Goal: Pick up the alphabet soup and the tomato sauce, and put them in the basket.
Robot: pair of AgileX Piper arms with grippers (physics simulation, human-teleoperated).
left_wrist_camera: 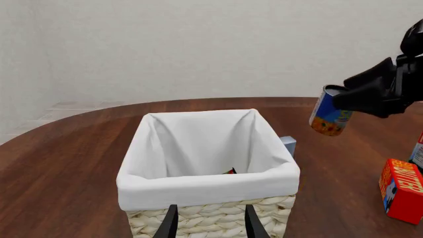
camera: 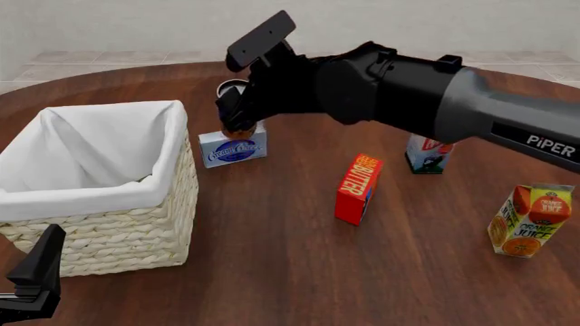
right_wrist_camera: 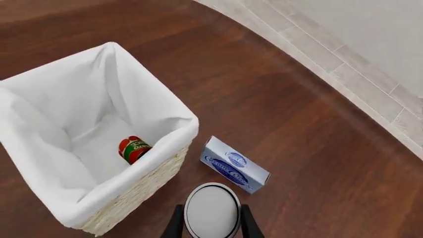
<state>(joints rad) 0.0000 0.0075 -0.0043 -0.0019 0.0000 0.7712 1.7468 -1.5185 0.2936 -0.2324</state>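
My right gripper [camera: 238, 112] is shut on the alphabet soup [left_wrist_camera: 329, 113], a blue and orange can, and holds it in the air beside the basket's right edge, above the cream cheese box. Its silver top [right_wrist_camera: 211, 210] sits between the fingers in the right wrist view. The tomato sauce [right_wrist_camera: 134, 148], with its green and red label, lies inside the basket [camera: 109, 224] on the white lining. My left gripper [left_wrist_camera: 210, 214] is open and empty, just in front of the basket's near wall [left_wrist_camera: 211, 210]; part of it shows at the front view's bottom left [camera: 37, 272].
A cream cheese box [camera: 233, 149] stands right of the basket, under the held can. A red butter box [camera: 358, 188] stands mid-table, a small milk carton [camera: 428, 155] behind it, and an orange juice carton [camera: 530, 221] at the right.
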